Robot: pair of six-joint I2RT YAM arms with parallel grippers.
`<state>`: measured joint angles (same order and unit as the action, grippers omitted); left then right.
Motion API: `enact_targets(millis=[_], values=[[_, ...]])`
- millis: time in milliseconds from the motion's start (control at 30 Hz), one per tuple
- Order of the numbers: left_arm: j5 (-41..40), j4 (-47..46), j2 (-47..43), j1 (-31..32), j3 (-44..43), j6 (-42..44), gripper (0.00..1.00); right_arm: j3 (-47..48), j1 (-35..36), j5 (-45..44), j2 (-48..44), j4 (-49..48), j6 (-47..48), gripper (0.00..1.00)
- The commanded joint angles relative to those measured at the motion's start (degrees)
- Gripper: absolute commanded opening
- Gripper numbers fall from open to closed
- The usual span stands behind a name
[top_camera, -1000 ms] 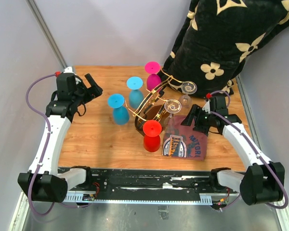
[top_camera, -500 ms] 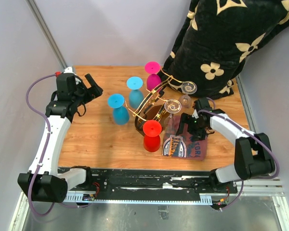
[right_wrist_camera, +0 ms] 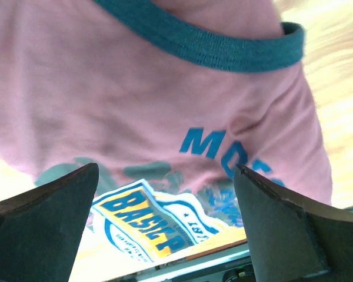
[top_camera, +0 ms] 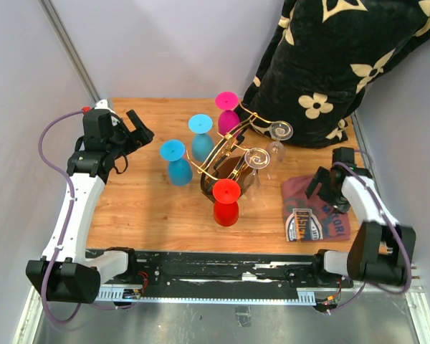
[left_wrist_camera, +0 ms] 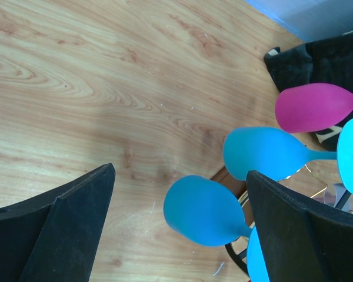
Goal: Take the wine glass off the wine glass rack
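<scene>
Since clear wine glasses [top_camera: 256,159] hang on the wine glass rack [top_camera: 226,154], your removal is left to do; left end effector [top_camera: 138,135] and right end effector [top_camera: 321,190] gape, empty.

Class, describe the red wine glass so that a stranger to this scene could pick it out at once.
Start at the wooden table and find the gold wire rack near its middle. At the rack's near end, lowest in the overhead view, is a wine glass turned foot up. It is the only red one; its neighbours are blue, pink or clear.
</scene>
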<state>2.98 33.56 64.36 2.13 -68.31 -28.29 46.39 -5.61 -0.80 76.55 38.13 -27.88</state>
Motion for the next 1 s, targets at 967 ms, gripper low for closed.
enact_targets(millis=[967], values=[[6.2, 2.2, -1.7, 0.2, -0.8, -2.2, 1.00, 7.5, -5.3, -2.8, 13.1, 2.1, 6.4, 0.98]])
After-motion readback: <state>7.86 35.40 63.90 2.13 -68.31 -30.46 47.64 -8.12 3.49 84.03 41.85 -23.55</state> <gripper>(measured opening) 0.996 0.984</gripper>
